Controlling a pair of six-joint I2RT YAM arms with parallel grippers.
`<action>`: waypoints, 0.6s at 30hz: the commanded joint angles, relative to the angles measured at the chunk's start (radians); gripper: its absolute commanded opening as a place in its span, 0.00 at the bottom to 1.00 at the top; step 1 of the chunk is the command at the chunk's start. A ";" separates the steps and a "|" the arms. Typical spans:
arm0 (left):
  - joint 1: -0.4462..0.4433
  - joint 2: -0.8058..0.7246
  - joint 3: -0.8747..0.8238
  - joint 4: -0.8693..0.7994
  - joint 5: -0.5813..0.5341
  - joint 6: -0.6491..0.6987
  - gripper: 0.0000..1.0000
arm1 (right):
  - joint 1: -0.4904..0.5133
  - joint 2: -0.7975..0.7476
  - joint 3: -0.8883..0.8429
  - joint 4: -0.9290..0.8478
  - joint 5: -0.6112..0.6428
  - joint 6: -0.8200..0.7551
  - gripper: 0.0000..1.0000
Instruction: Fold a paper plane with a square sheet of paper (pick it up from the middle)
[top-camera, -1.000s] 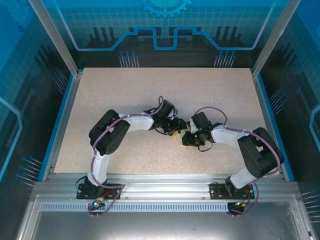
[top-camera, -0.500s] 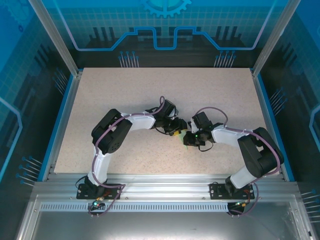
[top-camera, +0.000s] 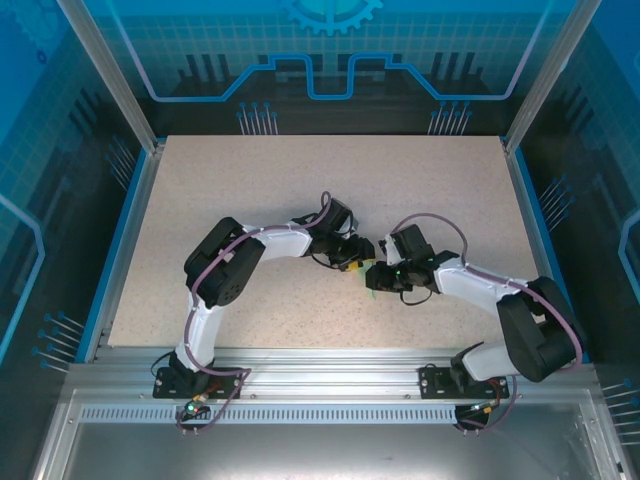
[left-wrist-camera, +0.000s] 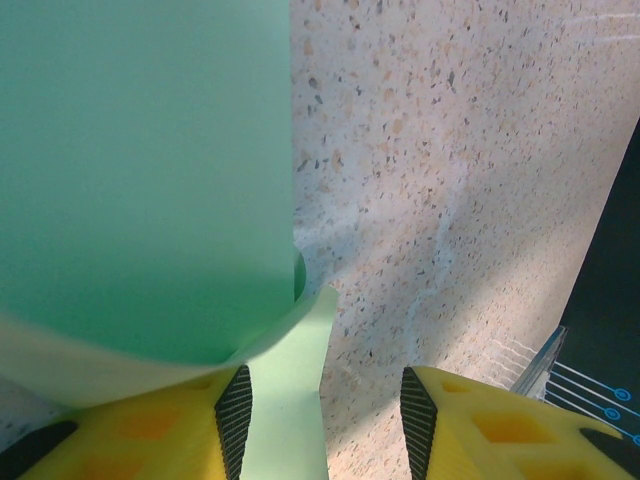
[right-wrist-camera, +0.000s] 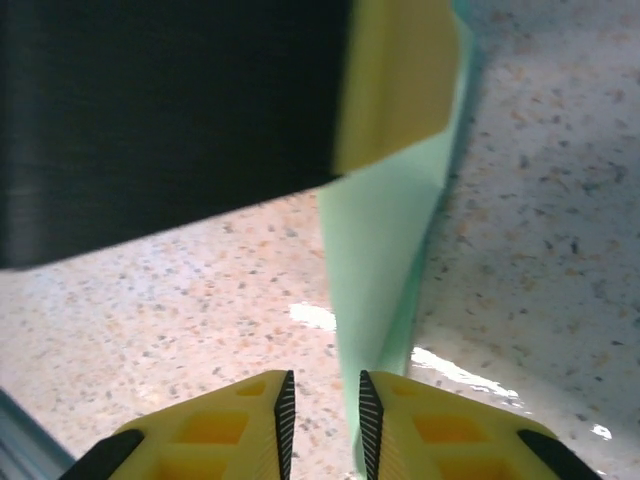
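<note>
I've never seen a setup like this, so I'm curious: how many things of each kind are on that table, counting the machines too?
Robot arms: 2 (left arm, right arm)
Green paper: 1
Total: 3

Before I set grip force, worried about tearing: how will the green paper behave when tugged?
Probably floppy: the paper bows over the left hand's finger. Folded, it seems stiffer: the strip by the right hand runs straight. A hard tug could tear it, thin as it looks.

We're in a robotics lab cell. Speckled worktop, aluminium frame rail up front, blue gear-printed panels walling it in.
</note>
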 joint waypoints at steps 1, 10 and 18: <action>-0.003 0.058 -0.005 -0.075 -0.014 0.022 0.48 | -0.007 -0.010 -0.015 0.037 -0.092 0.024 0.22; -0.002 0.063 0.002 -0.079 -0.012 0.025 0.48 | -0.027 0.128 -0.014 0.085 -0.152 0.023 0.17; -0.003 0.062 0.002 -0.091 -0.016 0.030 0.47 | -0.051 0.147 -0.076 0.101 -0.169 0.017 0.17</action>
